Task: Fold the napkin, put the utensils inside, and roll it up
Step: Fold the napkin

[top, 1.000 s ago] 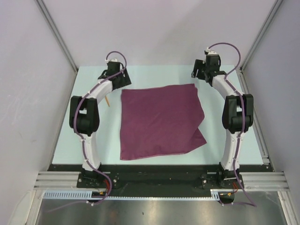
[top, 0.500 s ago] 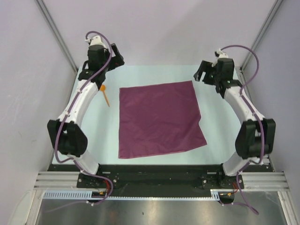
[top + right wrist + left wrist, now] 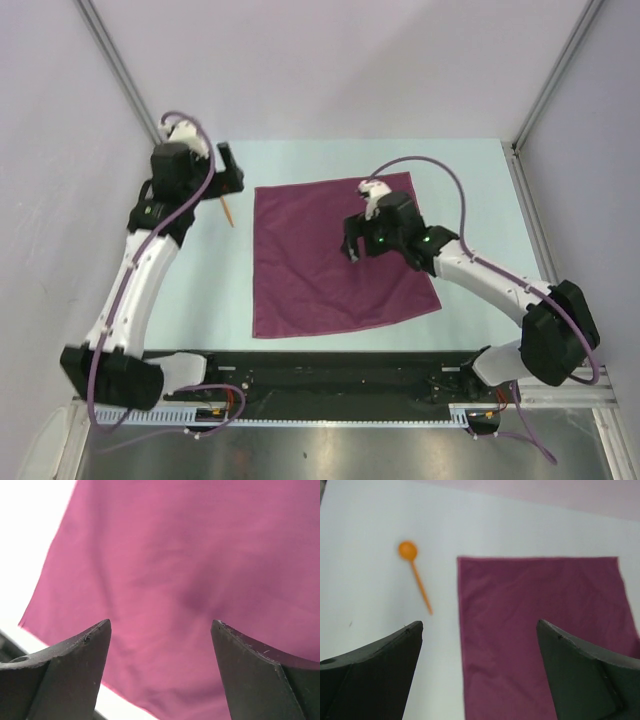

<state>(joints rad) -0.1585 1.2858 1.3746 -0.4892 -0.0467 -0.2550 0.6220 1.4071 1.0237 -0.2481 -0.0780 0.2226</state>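
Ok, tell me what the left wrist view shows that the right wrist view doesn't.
Left wrist only: the orange spoon, lying on the pale table just left of the napkin and apart from it, plus the napkin's far edge. Right wrist only: a close look at the cloth, which fills most of the frame, with one corner at lower left. Both: the plum napkin lying flat, and open fingers with nothing between them, on the left gripper and the right gripper.

napkin (image 3: 335, 255): one, filling the middle of the overhead frame
utensils (image 3: 418, 581): one orange spoon, upper left of my left wrist frame
grippers: two, my left gripper (image 3: 479, 624) and my right gripper (image 3: 160, 622)
table (image 3: 470, 190): one
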